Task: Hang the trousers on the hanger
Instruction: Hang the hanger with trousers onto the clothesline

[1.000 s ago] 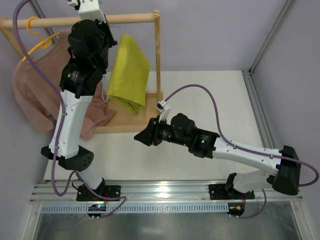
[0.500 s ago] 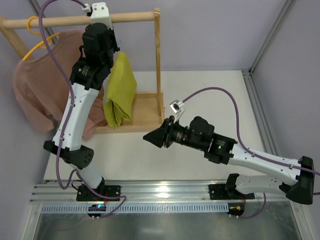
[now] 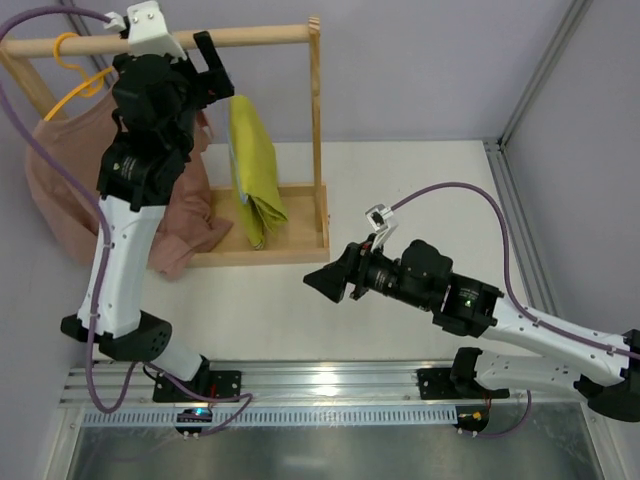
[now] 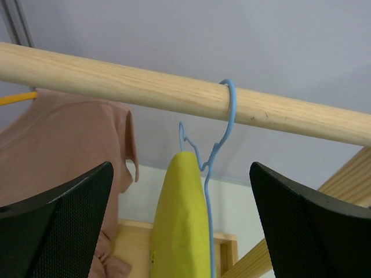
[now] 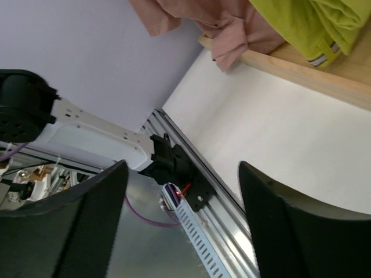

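The yellow-green trousers (image 3: 255,165) hang folded over the light-blue hanger (image 4: 207,174), whose hook (image 4: 230,95) sits over the wooden rod (image 3: 260,37). My left gripper (image 3: 195,70) is up by the rod, just left of the trousers. In the left wrist view it is open (image 4: 181,168), its fingers wide on either side of the trousers (image 4: 182,220) and touching nothing. My right gripper (image 3: 318,281) hovers high over the table, right of the rack base, open (image 5: 182,174) and empty. The trousers' striped hem (image 5: 322,55) shows at the top of the right wrist view.
A dusty-pink T-shirt (image 3: 70,190) on a yellow hanger (image 3: 80,85) hangs at the rod's left end, its hem pooled on the wooden rack base (image 3: 300,225). The rack's upright post (image 3: 318,110) stands right of the trousers. A metal rail (image 3: 330,380) runs along the near table edge.
My left gripper has opened, let go of the hanger and shifted left; the trousers now hang free from the rod. My right gripper opened wider and drew back to the right.
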Tool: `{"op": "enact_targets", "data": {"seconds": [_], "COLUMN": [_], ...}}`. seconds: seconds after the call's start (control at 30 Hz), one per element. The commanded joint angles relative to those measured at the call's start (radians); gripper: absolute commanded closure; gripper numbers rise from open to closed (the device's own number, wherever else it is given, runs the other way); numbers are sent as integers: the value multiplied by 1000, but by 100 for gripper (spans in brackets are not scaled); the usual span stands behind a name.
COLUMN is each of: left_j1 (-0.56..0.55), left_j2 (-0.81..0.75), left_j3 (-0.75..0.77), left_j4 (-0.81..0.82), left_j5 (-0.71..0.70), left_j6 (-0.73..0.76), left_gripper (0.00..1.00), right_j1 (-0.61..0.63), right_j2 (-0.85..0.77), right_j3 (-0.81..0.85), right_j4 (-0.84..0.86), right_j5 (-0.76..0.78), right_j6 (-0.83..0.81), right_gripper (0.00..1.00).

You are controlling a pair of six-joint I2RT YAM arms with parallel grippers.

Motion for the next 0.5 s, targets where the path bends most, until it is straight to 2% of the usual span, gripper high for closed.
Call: {"op": "enact_targets", "data": {"seconds": [0.0,0.1,0.13,0.17,0.23,0.37,0.47], "left_j1": [7,5,5,5,-12,-145,-292], "left_j2": [-126,-159,-172,-182,-221,-327,-344], "left_j3": [21,32,21,1,-100,-278,-297], "left_j4": [-99,-245,-277,-299,-305,-224,-218], "left_j5": [26,151,185,296,371,383,350], "left_j6": [-52,-116,-148,-177,-205,-228,-244], "left_gripper": [0,0,0,0,0,0,0], "right_j1": [2,2,2,0,0,2,0], "right_j2": [-55,-129,-147,-190,-230,-331,-402], "right_j3": [89,143,162,178,225,261,262], "right_j4": [-220,-410,-456,-532,-593,-726,-801], "right_j5": [97,260,303,373,413,513,580], "right_j6": [-34,-43,-43,-45,-52,-49,-42], "right_gripper": [14,0,0,0,0,0,0]}}
